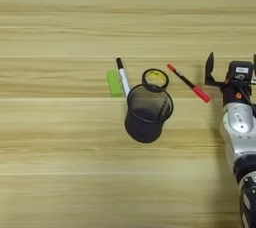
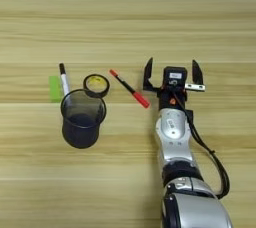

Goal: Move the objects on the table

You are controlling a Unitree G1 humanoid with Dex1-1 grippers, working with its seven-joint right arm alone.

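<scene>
While spread wide and empty just at 3 o'clock of the pen [image 2: 129,88], gripper [image 2: 173,76] grips nothing yet; cup [image 2: 82,117], tape [image 2: 96,84], marker [image 2: 63,78] and block [image 2: 54,88] clustered at table [image 2: 128,22] centre, seemingly all left to move.

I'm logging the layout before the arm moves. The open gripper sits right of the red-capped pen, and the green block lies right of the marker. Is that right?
Not quite. The green block lies left of the marker, not right, as the left eye view shows. The rest holds: the gripper is open, to the right of the red-capped pen.
</scene>
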